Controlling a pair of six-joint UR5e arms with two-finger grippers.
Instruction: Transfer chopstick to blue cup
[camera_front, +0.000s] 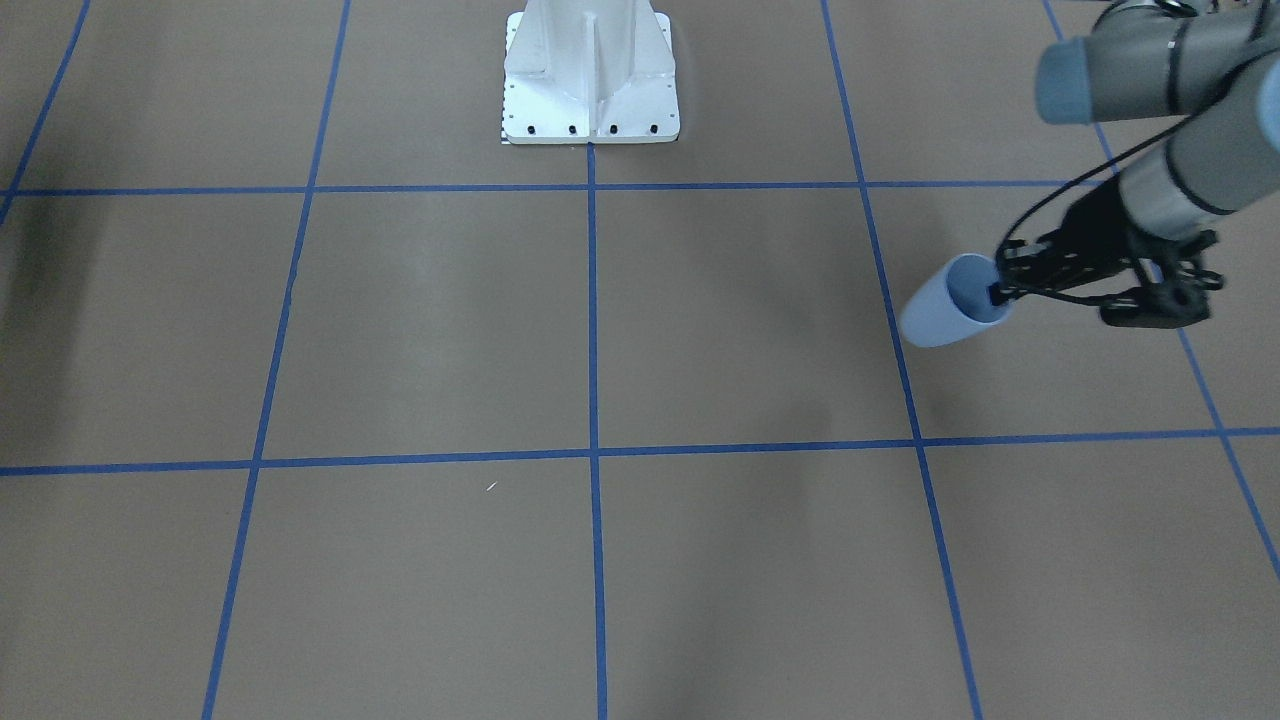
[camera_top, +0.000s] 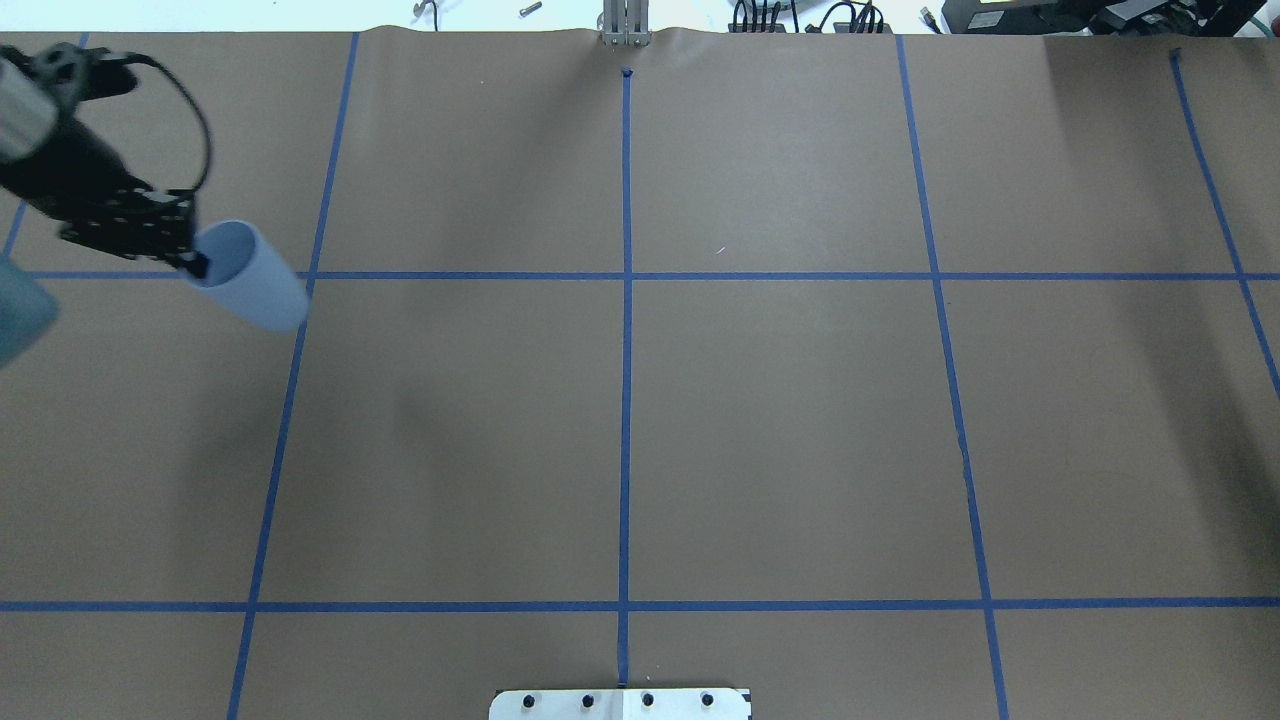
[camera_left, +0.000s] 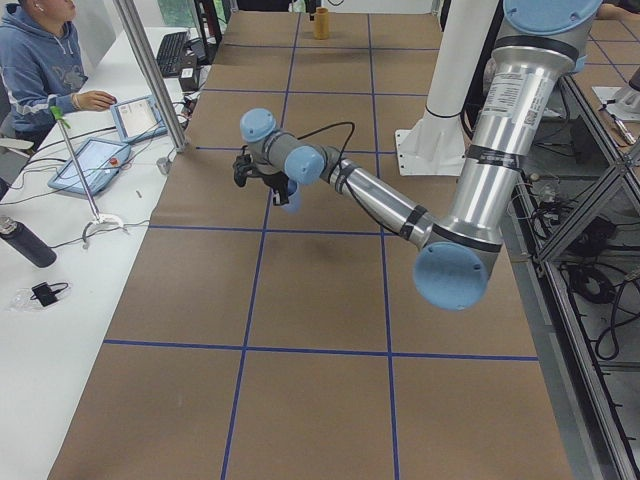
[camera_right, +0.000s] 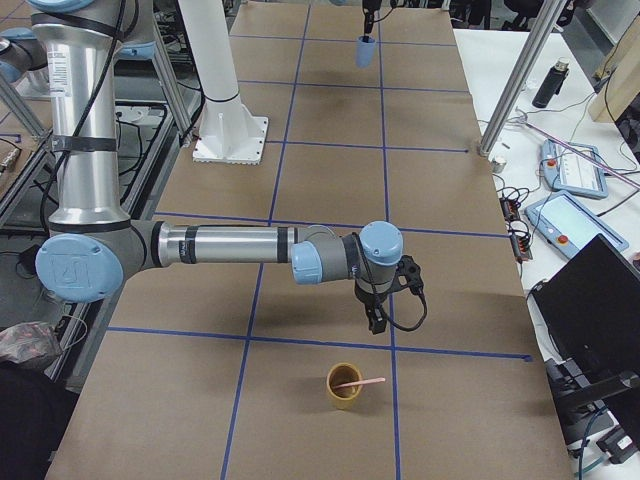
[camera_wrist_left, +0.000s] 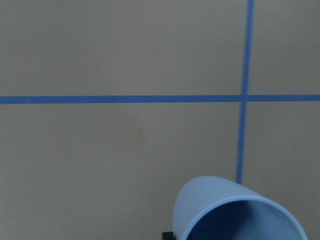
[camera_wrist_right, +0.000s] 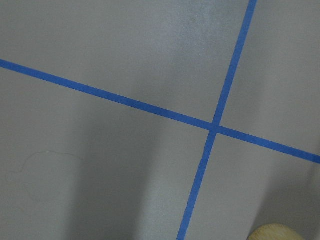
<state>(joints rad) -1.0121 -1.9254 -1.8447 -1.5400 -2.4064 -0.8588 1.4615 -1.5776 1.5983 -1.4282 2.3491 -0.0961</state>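
Observation:
My left gripper (camera_front: 1000, 292) is shut on the rim of the blue cup (camera_front: 948, 303), with one finger inside the mouth. It holds the cup tilted above the table at the robot's far left (camera_top: 250, 278). The cup's rim shows at the bottom of the left wrist view (camera_wrist_left: 235, 212). A pale pink chopstick (camera_right: 358, 383) rests across a tan cup (camera_right: 345, 386) at the table's right end. My right gripper (camera_right: 377, 318) hangs just above and behind that cup. It shows only in the exterior right view, and it is open.
The white robot pedestal (camera_front: 590, 80) stands at the table's middle back edge. Blue tape lines grid the brown table (camera_top: 780, 430). The tan cup's rim (camera_wrist_right: 274, 233) peeks into the right wrist view. An operator (camera_left: 40, 60) sits at a side desk with tablets.

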